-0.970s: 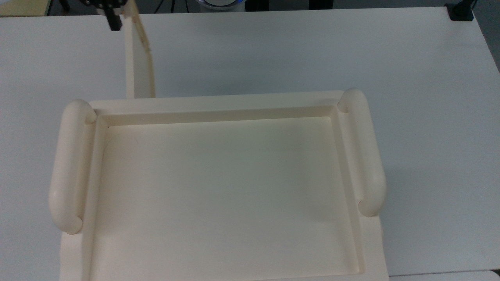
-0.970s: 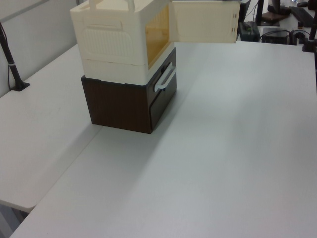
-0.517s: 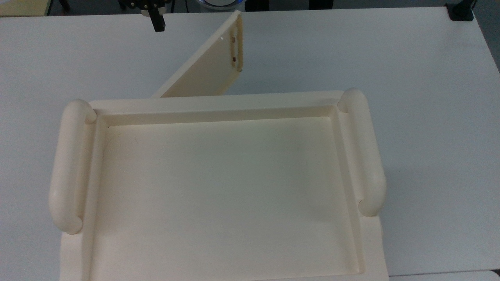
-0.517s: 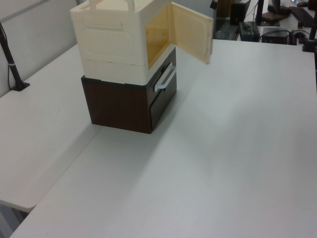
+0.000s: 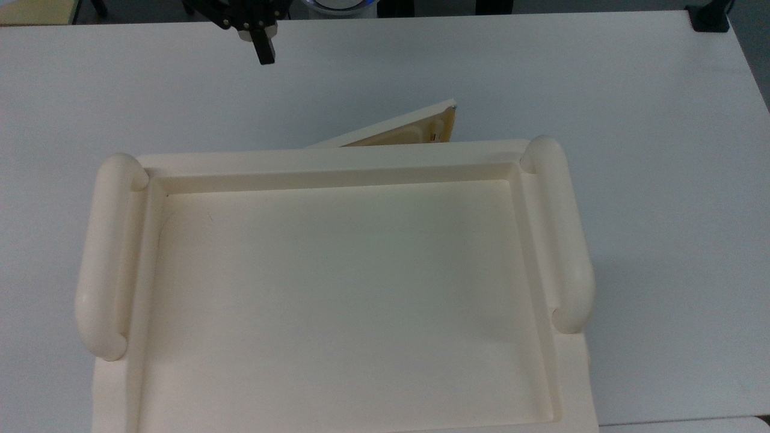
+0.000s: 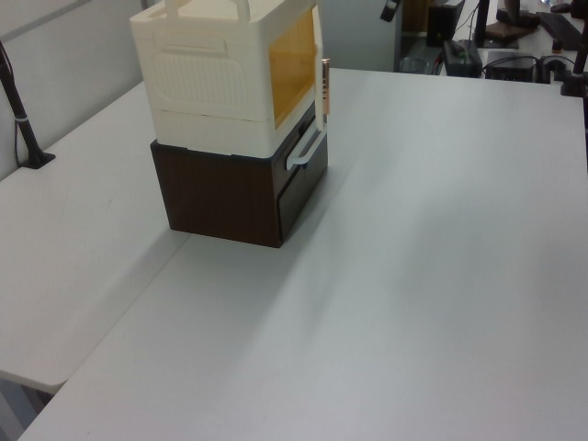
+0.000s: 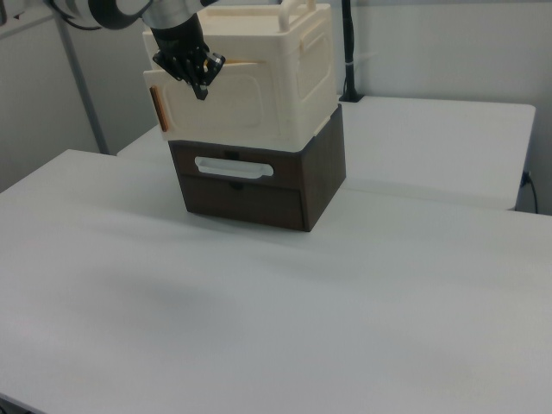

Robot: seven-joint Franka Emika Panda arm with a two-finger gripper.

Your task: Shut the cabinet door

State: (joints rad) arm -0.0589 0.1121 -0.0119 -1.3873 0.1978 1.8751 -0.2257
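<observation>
Cabinet door [image 5: 391,129] approx. ajar; end effector [image 5: 263,53] apart, grip state unclear.

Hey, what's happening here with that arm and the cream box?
A robot arm is shutting the door of a cream cabinet that sits on a dark brown drawer unit. The door is nearly shut but stands ajar by a narrow angle, its free end clear of the cabinet front. The gripper is apart from the door, not touching it, above the white table.
</observation>
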